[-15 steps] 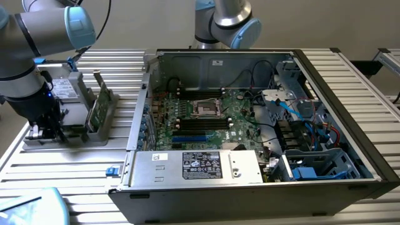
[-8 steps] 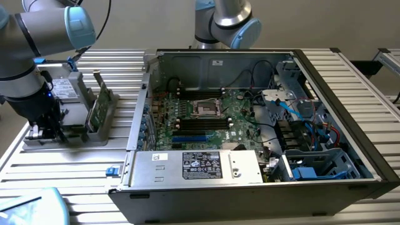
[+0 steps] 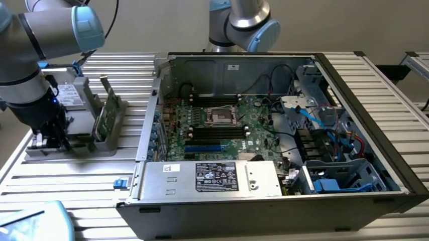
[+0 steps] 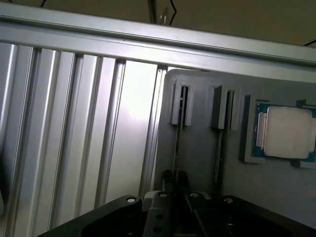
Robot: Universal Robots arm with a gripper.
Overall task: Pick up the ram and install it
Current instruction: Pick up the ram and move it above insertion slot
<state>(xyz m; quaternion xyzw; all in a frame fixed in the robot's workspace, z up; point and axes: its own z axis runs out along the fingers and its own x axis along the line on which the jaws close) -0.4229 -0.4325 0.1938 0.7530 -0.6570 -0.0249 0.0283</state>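
We're seeing the computer case point(image 3: 214, 75) sitting on the table point(image 3: 67, 181), toward the exterior view's right. Inside it the motherboard point(image 3: 221, 131) is lying flat, with the power supply point(image 3: 211, 178) sitting in front of it and the drive cage point(image 3: 335, 175) at its right. Left of the case in that view, the holder point(image 3: 84, 125) is resting on the table, a card point(image 3: 107, 113) standing upright in it and the gripper point(image 3: 50, 141) hanging at its left end. In the holder, two slots point(image 4: 181, 106) are sitting side by side, the processor chip point(image 4: 289, 133) just beside them.
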